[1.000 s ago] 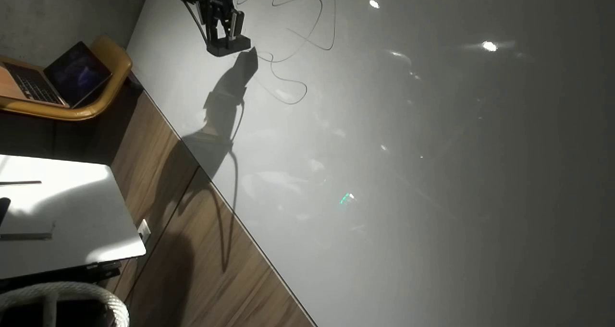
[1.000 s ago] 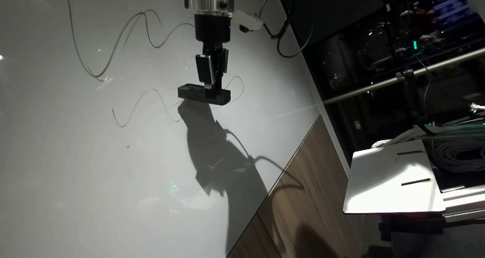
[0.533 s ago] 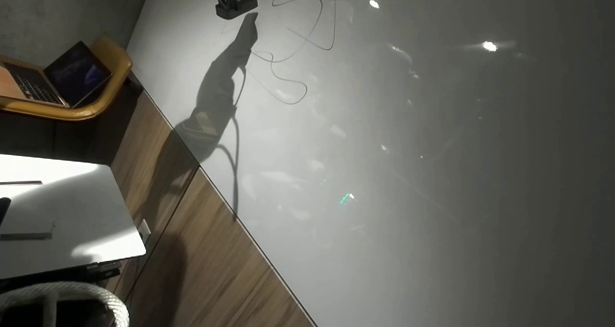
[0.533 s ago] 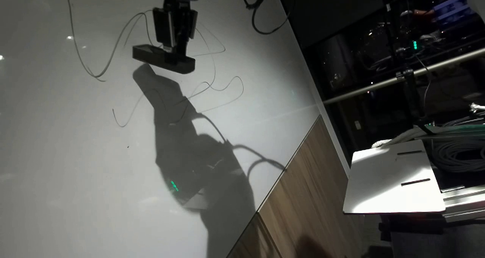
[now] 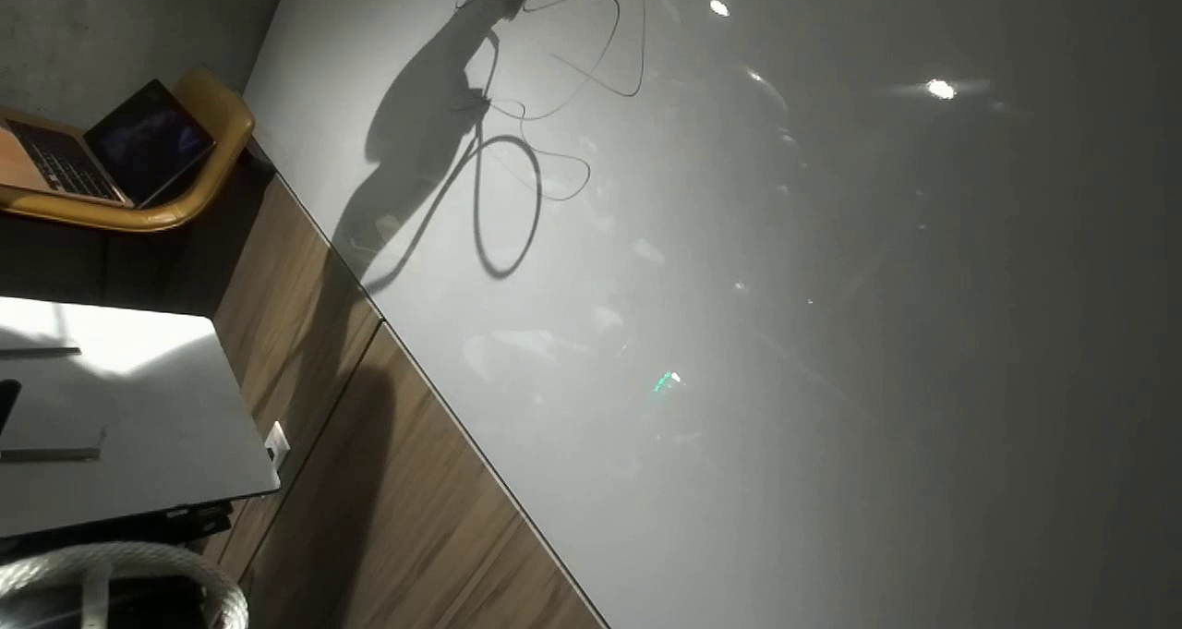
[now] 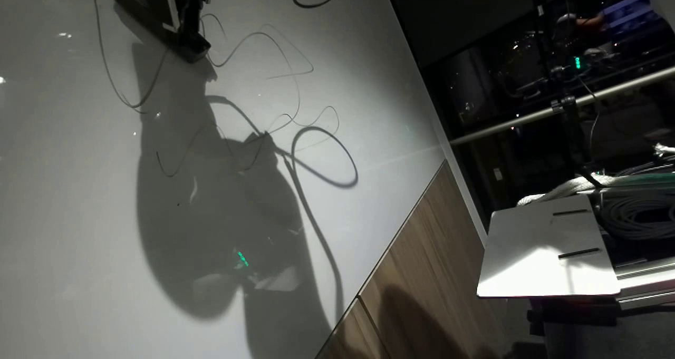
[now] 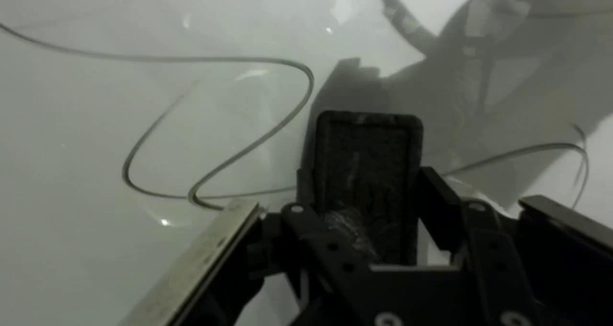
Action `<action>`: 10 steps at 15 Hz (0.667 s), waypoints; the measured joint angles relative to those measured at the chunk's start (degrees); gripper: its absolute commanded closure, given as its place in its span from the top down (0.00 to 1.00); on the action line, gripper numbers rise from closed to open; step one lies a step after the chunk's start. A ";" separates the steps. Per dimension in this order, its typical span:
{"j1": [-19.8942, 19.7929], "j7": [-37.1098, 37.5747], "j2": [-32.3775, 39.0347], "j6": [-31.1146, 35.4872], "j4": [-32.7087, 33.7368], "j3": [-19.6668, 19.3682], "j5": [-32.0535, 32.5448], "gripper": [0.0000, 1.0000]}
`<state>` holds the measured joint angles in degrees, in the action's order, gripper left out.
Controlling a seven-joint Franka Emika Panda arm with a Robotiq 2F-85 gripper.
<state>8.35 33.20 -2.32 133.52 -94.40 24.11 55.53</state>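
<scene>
The block is between the fingers of the claw, which is clamped on it, one finger against each long side, so that the grip crosses its width. In the wrist view the block reaches past the fingertips toward the top of the picture, while its near end is hidden by the claw's linkage. In an exterior view the fingers meet the block nearer its lower-right end, and a longer stretch juts free at the upper left. The block is close to the board; whether it touches cannot be told.

The block is dull black, a straight-sided oblong with rounded corners. A raised rim frames a sunken, grainy face, and low on that face a crinkled patch catches the light. The claw is dark and jointed, with round screw heads and pale flat plates outside the fingers. The board is smooth, glossy and greyish white, dotted with bright glints. Thin grey curves wander over it, and a broad shadow spreads from beside the block. Along the board's slanting edge runs wood with streaky brown grain.

In the wrist view the block's long axis runs nearly straight up the picture, its rimmed face toward the camera. In an exterior view the block slants from upper left down to lower right.
</scene>
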 measured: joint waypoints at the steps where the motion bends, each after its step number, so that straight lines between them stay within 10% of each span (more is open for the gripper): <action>1: 1.06 1.35 1.79 -1.55 1.73 -0.01 2.25 0.30; 10: 15.05 4.55 16.35 -14.45 15.55 -0.85 9.63 0.30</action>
<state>23.40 37.75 14.03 119.08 -78.84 23.25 65.16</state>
